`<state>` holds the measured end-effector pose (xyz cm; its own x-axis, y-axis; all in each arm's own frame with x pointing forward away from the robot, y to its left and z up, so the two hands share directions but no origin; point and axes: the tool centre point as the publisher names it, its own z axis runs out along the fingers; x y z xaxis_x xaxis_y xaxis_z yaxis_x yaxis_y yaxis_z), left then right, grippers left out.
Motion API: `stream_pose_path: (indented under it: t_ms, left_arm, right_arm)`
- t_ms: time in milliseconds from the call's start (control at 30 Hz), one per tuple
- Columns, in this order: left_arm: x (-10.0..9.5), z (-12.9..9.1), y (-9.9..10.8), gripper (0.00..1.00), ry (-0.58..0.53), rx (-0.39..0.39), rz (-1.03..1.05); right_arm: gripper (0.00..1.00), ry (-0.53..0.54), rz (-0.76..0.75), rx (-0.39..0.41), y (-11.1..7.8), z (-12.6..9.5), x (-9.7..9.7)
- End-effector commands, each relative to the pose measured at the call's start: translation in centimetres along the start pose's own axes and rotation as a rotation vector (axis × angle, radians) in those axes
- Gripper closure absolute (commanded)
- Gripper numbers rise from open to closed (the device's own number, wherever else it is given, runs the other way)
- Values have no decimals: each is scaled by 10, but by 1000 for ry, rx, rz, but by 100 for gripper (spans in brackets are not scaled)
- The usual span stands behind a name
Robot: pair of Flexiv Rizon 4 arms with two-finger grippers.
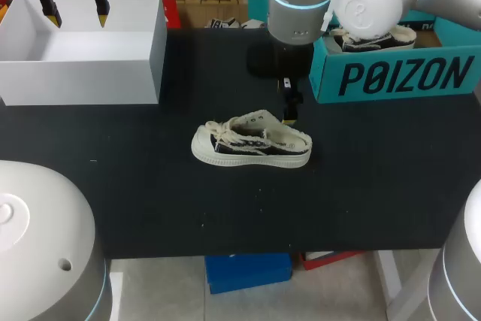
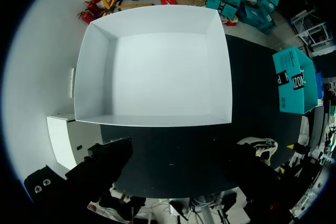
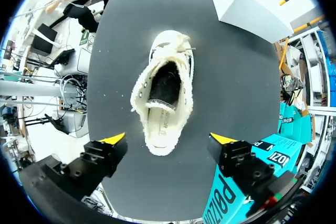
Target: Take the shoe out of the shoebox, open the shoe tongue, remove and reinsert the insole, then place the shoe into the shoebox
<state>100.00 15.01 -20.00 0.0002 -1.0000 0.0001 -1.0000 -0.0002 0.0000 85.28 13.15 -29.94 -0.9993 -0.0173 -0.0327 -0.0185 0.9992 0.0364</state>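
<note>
A cream and black low shoe lies on its sole in the middle of the black table, toe to the left, laces loose. In the right wrist view the shoe shows its open mouth and a pale insole. My right gripper hangs open above the heel, its yellow fingertips wide on either side, not touching it. From the head view the right gripper is mostly hidden by its arm. My left gripper is open above the empty white shoebox. The white shoebox lies ahead of that gripper.
A teal box holding another shoe stands at the back right, close beside my right arm. The teal box also shows beside my right gripper's finger. The table's front edge runs below the shoe.
</note>
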Motion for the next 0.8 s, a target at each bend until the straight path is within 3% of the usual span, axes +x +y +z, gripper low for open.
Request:
stream_pose_path:
  t_ms: [33, 300, 533, 800]
  left_arm:
    - [0, 0, 0, 0, 0, 0, 0]
    - [0, 0, 0, 0, 0, 0, 0]
    - [0, 0, 0, 0, 0, 0, 0]
    - [0, 0, 0, 0, 0, 0, 0]
  right_arm:
    - [0, -69, 0, -100, -9, 4, 23]
    - [0, -132, 26, -278, -12, 15, 30]
    - [0, -138, 68, -438, -24, 33, 18]
    - [0, -74, 52, -636, -35, 57, 3]
